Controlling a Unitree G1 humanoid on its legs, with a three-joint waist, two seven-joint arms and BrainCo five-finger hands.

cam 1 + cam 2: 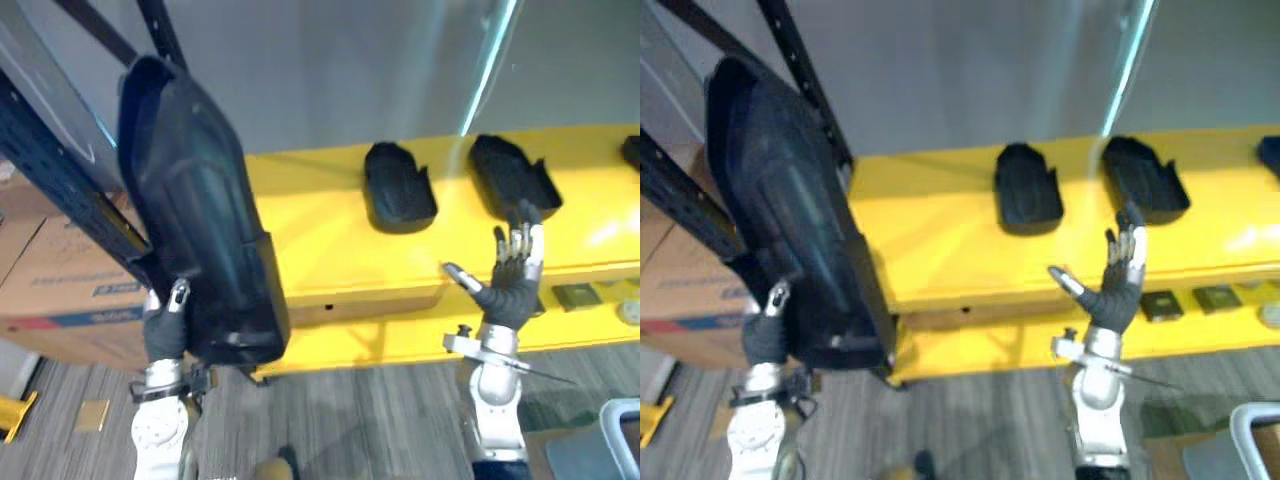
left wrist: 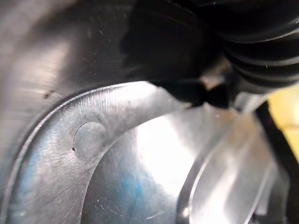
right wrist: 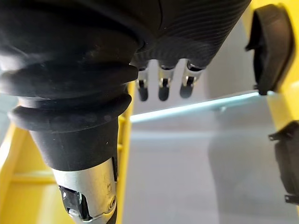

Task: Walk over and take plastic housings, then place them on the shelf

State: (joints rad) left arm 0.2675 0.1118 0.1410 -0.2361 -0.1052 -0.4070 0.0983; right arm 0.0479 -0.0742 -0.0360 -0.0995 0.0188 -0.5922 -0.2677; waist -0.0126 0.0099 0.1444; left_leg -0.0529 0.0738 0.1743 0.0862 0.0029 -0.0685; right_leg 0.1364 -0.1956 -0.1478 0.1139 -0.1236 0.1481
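The left hand (image 1: 165,325) grips a large black plastic housing (image 1: 200,210) at its lower end. Its thumb lies over the front face and the other fingers are hidden behind the part. The housing stands nearly upright, its long axis leaning from upper left to lower right. It is off the left end of the yellow shelf (image 1: 320,235), its lower right edge overlapping the shelf's corner. The bare shelf top lies to the housing's right and slightly beyond it, so the left arm looks best placed for the set-down. The right hand (image 1: 510,280) is raised before the shelf's front edge, fingers straight, thumb spread, holding nothing. Two other black housings (image 1: 398,187) (image 1: 513,175) already lie on the shelf, well apart from the held one, leaving a free stretch between. A dark rack upright (image 1: 60,170) runs just behind the held housing and could catch it, and cardboard boxes (image 1: 60,275) sit below to the left.
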